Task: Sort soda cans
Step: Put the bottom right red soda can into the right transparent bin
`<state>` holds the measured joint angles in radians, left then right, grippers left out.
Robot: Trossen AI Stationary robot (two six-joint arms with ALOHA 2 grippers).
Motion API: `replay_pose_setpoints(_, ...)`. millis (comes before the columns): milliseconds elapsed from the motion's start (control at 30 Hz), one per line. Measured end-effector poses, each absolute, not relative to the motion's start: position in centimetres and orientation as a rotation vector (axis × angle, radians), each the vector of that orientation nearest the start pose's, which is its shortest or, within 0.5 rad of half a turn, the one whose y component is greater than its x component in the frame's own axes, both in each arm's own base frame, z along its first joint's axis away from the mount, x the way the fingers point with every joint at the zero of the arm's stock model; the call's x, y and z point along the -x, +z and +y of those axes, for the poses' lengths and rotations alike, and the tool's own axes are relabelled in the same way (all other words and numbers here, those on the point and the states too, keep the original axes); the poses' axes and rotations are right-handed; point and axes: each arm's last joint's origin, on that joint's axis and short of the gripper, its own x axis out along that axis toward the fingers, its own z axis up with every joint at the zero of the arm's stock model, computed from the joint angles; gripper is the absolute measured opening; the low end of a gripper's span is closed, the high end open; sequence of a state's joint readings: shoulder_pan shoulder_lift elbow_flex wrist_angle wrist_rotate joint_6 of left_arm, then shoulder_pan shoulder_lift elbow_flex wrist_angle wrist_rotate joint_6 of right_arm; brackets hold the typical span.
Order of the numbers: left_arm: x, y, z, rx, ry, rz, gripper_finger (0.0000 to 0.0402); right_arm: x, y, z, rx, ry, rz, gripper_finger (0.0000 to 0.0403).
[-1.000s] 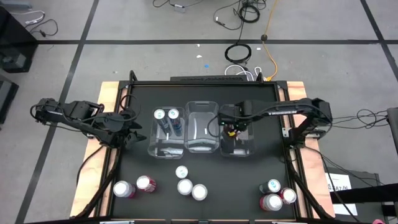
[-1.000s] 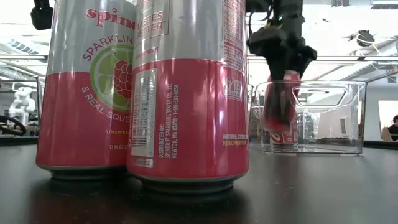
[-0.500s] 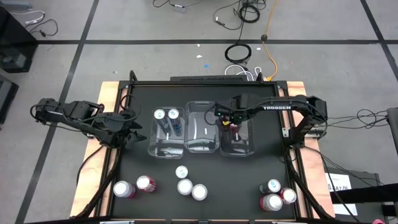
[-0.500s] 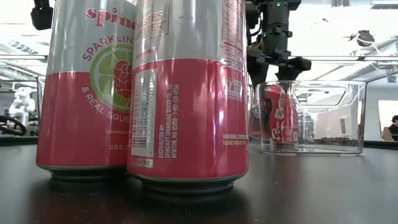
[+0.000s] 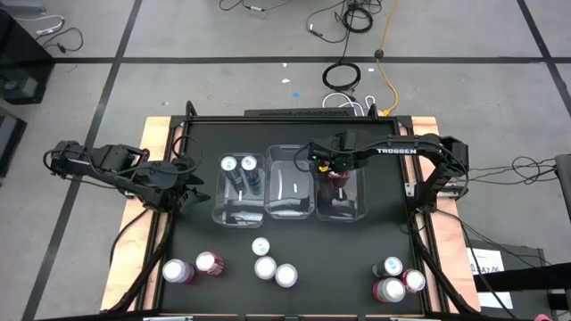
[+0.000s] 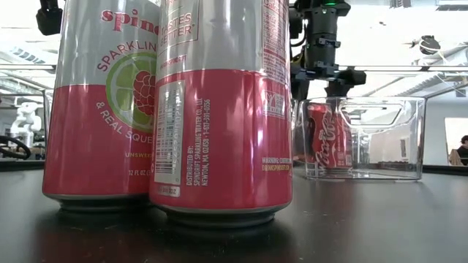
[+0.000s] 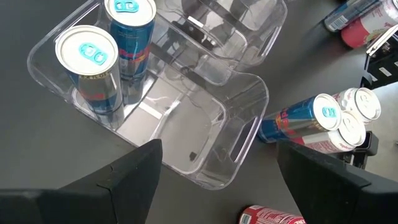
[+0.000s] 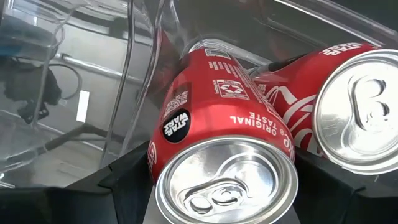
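Three clear bins [image 5: 288,183]; twelve soda cans [image 5: 265,267]; two arms [image 5: 116,165].

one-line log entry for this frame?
right pincer: closed around red cola can in right bin | left pincer: open, idle beside left bin

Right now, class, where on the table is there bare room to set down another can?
Bare: the strip between the bins and the front cans, and between those and the right-corner cans. Crowded: the right bin, under the right gripper.
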<state>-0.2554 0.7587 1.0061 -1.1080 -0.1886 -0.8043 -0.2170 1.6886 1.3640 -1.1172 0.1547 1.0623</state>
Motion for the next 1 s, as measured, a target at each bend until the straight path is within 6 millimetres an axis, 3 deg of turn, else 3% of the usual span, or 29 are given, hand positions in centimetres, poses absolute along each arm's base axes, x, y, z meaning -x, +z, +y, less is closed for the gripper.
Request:
replay_pose_setpoints(367,-11.2,33.0,-2.4,0.566,0.275,0.808,0.0325,-30.8,24.9,-7.4,-0.898,-1.104,1.072,0.0334)
replay_pose_setpoints(800,-11.2,33.0,-2.4,0.566,0.275,0.808,0.0325,-30.8,25.0,-7.4,-0.874,-1.087,1.081,0.0338)
replay_pose_setpoints(1000,-11.2,33.0,-2.4,0.566,0.275,0.808,0.0325,-30.3,26.0,-7.5,-0.836,-1.111,1.018,0.0338)
